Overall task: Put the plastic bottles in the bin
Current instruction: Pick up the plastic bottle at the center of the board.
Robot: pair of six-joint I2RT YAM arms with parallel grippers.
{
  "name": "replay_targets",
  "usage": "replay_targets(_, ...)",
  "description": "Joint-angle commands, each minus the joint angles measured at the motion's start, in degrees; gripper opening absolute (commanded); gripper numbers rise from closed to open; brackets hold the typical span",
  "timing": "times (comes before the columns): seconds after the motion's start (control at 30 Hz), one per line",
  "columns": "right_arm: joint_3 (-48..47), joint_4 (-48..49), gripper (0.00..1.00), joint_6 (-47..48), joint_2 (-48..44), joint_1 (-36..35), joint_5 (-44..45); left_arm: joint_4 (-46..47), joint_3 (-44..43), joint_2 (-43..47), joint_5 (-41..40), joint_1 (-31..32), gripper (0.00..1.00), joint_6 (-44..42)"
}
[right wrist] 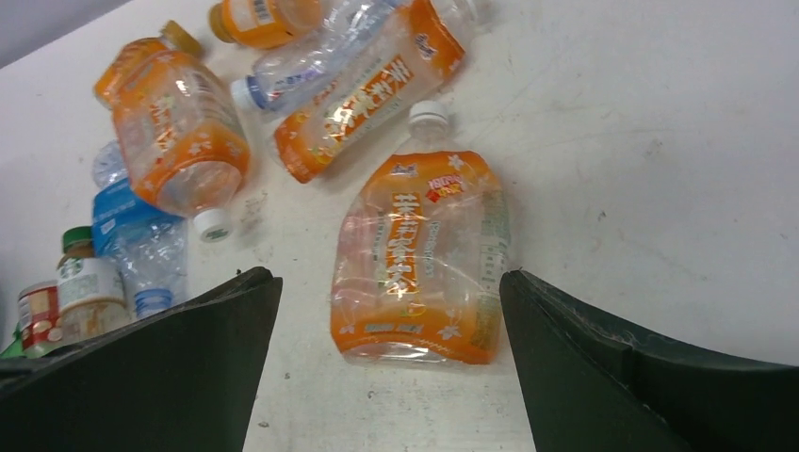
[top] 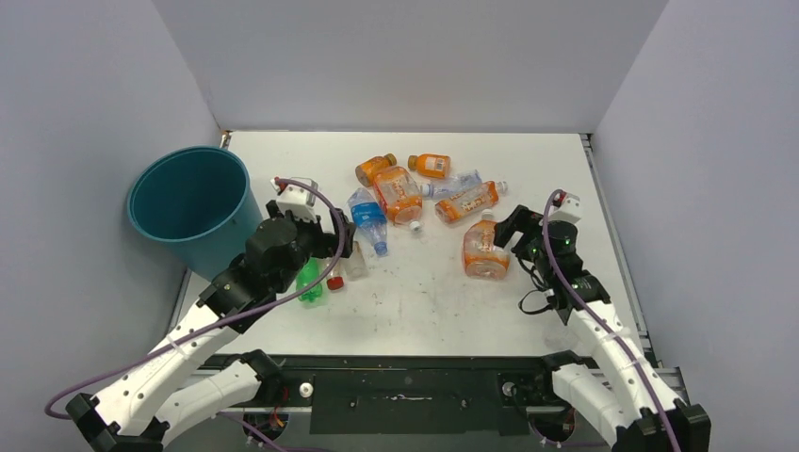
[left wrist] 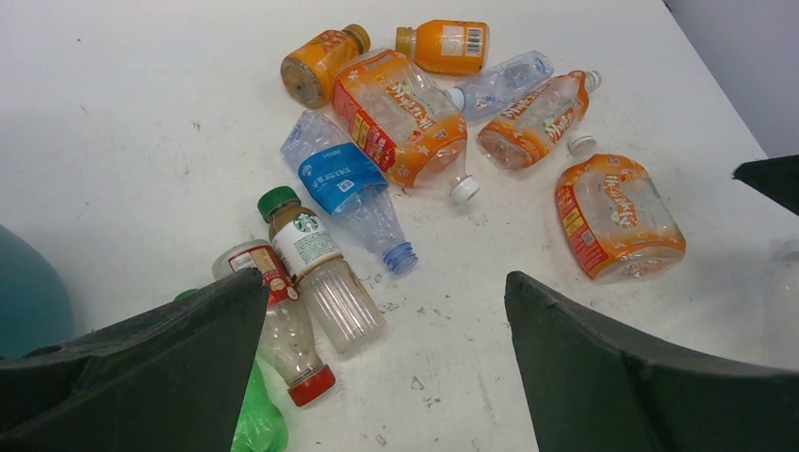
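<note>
Step = pre-grasp: no bottle lifted, none seen in bin point(top: 207, 235), which stands at table point(top: 424, 311) L edge beside L arm. L claw point(left wrist: 386, 282) wide, empty, by green-cap bottle point(left wrist: 311, 254) + red-cap bottle point(left wrist: 287, 330) lying touching, so next needs drop + close on one w/o nipping its neighbour, then short swing to bin; R claw point(right wrist: 388, 275) wide, empty, straddling squashed orange bottle point(right wrist: 419, 264) lying apart = cleaner pick, long carry. Free room near-centre; other bottles point(top: 415, 188) heaped far-centre.
</note>
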State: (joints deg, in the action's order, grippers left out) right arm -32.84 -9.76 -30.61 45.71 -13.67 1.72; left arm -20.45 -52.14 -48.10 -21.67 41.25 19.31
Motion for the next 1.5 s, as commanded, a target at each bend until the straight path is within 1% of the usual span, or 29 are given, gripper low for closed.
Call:
replay_targets(0.0, -0.39, -0.48, 0.9, -5.82, 6.62, 5.27, -4.25, 5.36, 1.78, 3.67, 4.47, -0.01, 0.96, -1.61)
replay_targets(0.07, 1.28, 3.6, 0.9, -7.57, 8.44, 8.4, -6.85, 8.13, 3.6, 5.75, 7.6, 0.06, 0.96, -2.65)
replay_targets(0.17, 3.78, 9.02, 0.9, -9.74, 10.76, 10.57, -9.27, 10.07, 5.13, 8.07, 10.02, 0.29, 0.96, -3.2)
replay_targets(0.23, 4.92, 13.65, 0.9, -11.39, 13.51, 11.37, -10.77, 10.93, 5.83, 9.13, 9.57, 0.43, 0.96, -2.82)
replay_targets(0.37, 5.98, 19.66, 0.9, -12.88, 21.66, 12.11, -13.68, 12.59, 6.37, 9.89, 7.44, 0.76, 0.96, -0.18)
replay_targets(0.47, 7.06, 22.97, 0.9, -13.18, 25.8, 12.42, -14.64, 13.83, 7.37, 10.0, 6.82, 0.99, 0.96, 0.11)
replay_targets(0.6, 9.44, 27.51, 0.93, -13.89, 28.93, 12.53, -16.21, 12.99, 7.05, 9.89, 6.46, 1.12, 0.96, -1.07)
replay_targets(0.77, 10.61, 30.75, 0.98, -13.52, 32.51, 12.53, -18.46, 13.48, 7.5, 10.06, 9.96, 1.27, 0.96, -2.36)
replay_targets(0.8, 10.93, 31.47, 1.0, -13.51, 33.12, 12.51, -18.88, 13.5, 7.49, 10.08, 10.46, 1.25, 0.96, -2.49)
replay_targets(0.97, 13.42, 35.08, 0.84, -14.01, 34.91, 12.53, -20.59, 13.33, 7.53, 9.75, 11.17, 1.28, 0.96, -3.25)
replay_targets(1.1, 16.04, 37.11, 0.71, -14.37, 34.45, 11.46, -21.02, 13.65, 7.86, 9.7, 11.58, 1.28, 0.96, -3.57)
replay_targets(1.17, 17.12, 37.19, 0.66, -14.3, 33.04, 9.55, -20.17, 13.98, 8.03, 9.72, 12.12, 1.23, 0.96, -3.73)
replay_targets(1.27, 18.32, 36.79, 0.55, -14.37, 30.2, 7.13, -18.62, 14.29, 8.21, 9.55, 13.3, 1.22, 0.96, -4.08)
replay_targets(1.37, 19.15, 36.16, 0.44, -14.52, 27.55, 6.2, -18.59, 14.39, 8.28, 9.49, 13.67, 1.23, 0.97, -4.19)
replay_targets(1.47, 19.75, 34.93, 0.35, -14.36, 23.41, 6.05, -18.63, 14.43, 8.44, 9.59, 13.66, 1.3, 0.96, -4.24)
